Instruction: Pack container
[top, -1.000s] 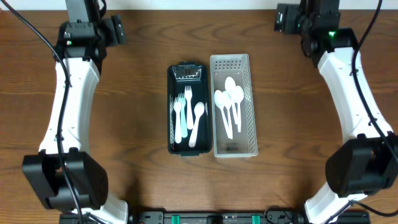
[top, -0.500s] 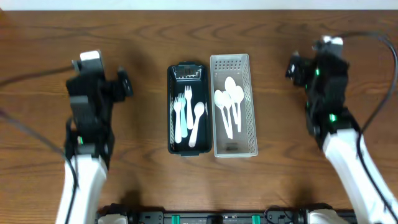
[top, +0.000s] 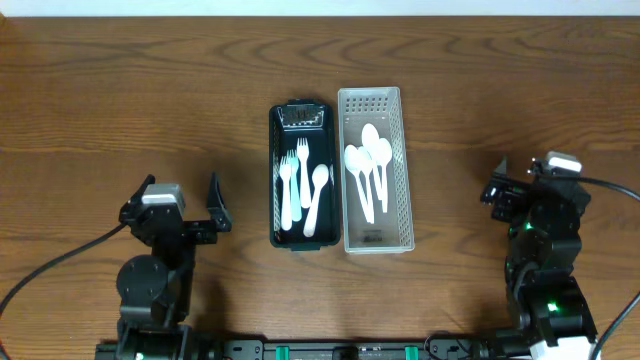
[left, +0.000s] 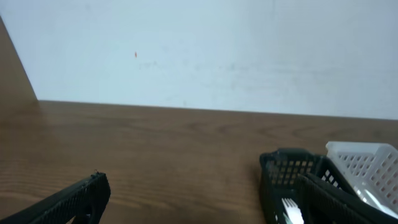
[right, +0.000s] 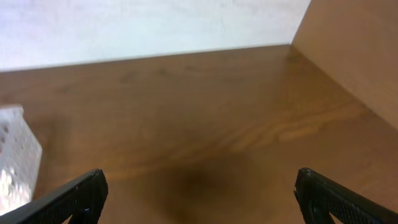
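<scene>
A black basket (top: 273, 170) stands at the table's middle and holds white plastic forks (top: 291, 185) and one white spoon (top: 318, 188). Beside it on the right, touching it, a white slotted basket (top: 408, 170) holds several white spoons (top: 368, 165). My left gripper (top: 175, 205) is open and empty at the near left, apart from the baskets. My right gripper (top: 535, 188) is open and empty at the near right. In the left wrist view the open gripper (left: 205, 208) faces bare wood, with the black basket (left: 280, 174) and white basket (left: 364, 162) at right. The right wrist view shows the open gripper (right: 199, 202) above bare table.
A white wall runs along the table's far edge (left: 199, 62). The white basket's corner (right: 15, 155) shows at the left of the right wrist view. Brown wood table (top: 120, 90) surrounds the baskets.
Both arms have pulled back from the far side of the table and folded down at the near edge. Baskets and cutlery have not moved.
</scene>
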